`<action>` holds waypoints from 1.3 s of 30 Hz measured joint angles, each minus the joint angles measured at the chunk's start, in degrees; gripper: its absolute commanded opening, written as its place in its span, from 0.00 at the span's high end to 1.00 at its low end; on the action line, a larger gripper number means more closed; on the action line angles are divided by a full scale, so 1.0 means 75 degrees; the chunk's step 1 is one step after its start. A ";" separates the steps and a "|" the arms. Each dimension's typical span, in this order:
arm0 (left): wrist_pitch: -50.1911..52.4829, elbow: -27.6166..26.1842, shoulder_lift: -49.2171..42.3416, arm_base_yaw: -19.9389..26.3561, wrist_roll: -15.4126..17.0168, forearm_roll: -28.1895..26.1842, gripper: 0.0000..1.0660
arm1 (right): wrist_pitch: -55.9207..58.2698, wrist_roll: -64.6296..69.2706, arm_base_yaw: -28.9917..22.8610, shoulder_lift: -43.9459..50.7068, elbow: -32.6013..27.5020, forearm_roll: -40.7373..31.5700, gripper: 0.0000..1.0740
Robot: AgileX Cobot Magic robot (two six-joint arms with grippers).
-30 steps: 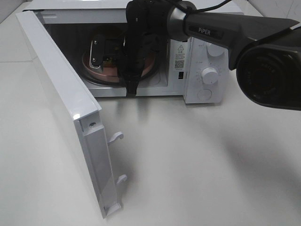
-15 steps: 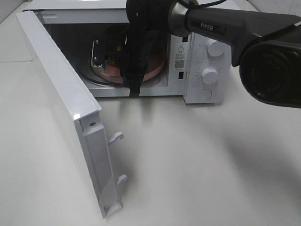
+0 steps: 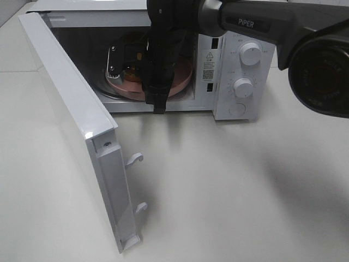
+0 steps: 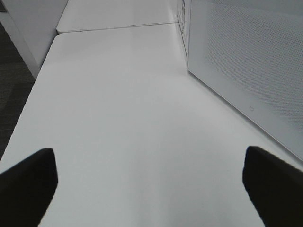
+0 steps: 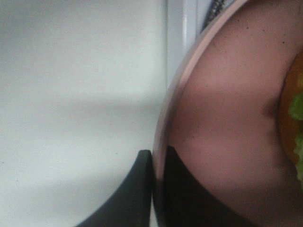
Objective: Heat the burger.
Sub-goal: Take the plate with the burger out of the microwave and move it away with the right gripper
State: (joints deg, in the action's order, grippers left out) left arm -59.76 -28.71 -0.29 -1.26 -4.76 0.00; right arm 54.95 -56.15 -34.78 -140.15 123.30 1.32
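Note:
The burger (image 5: 294,111) shows only as an orange and green edge in the right wrist view. It lies on a round pink plate (image 5: 222,123). The plate (image 3: 182,81) sits inside the open white microwave (image 3: 240,65). My right gripper (image 5: 158,163) is shut on the plate's rim, one finger on each side of it. In the high view the right gripper (image 3: 158,103) reaches down into the oven's front opening, and the arm hides most of the burger. My left gripper (image 4: 151,189) is open and empty over bare table, out of the high view.
The microwave door (image 3: 82,114) stands wide open, swung out to the left toward the front. Its outer face (image 4: 246,66) is beside my left gripper. Two white knobs (image 3: 244,87) sit on the oven's right panel. A white table (image 3: 245,191) lies in front.
My right gripper and the pink plate have shifted a little to the right and toward the oven's front opening. The door has not moved.

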 measured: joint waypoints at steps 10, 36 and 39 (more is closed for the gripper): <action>0.0000 0.0000 0.0000 0.0000 0.0000 0.0000 0.05 | -0.0405 -0.0046 -0.0130 0.0703 -0.1184 0.0046 1.00; 0.0000 0.0000 0.0000 0.0000 0.0000 0.0000 0.05 | -0.2827 -0.0092 -0.0367 0.2804 -0.4584 0.0069 1.00; 0.0000 0.0000 0.0000 0.0000 0.0000 0.0000 0.05 | -0.3048 -0.0183 -0.0367 0.2964 -0.4828 0.0069 1.00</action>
State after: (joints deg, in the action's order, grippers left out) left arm -59.76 -28.71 -0.29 -1.26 -4.76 0.00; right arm 32.09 -57.52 -37.53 -117.91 87.09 1.83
